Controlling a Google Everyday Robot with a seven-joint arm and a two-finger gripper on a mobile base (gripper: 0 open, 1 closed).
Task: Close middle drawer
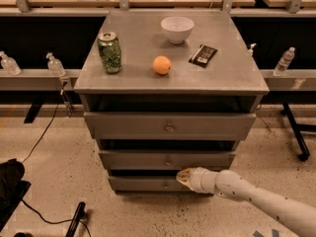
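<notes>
**A:** Where does the middle drawer [143, 160] sit?

**B:** Second in the grey cabinet [148, 78]. It's pulled out a little, with a dark gap above its low front and a small knob [168, 161] at its centre.

**A:** And the gripper [183, 177]?

**B:** Low, just under that front's lower edge and right of the knob, before the bottom drawer [143, 183]. Whether it is apart or together cannot be told.

**A:** How should the drawer handle?

**B:** Probably stiff, weighty metal on slides. It needs no grasp, only a flat push near the centre, since the smooth panel may let contact slip.

Pincer [181, 177] tan, rounded, just below middle drawer [167, 160]; white ribbed collar [198, 179]; smooth white tapering arm [256, 197].
</notes>
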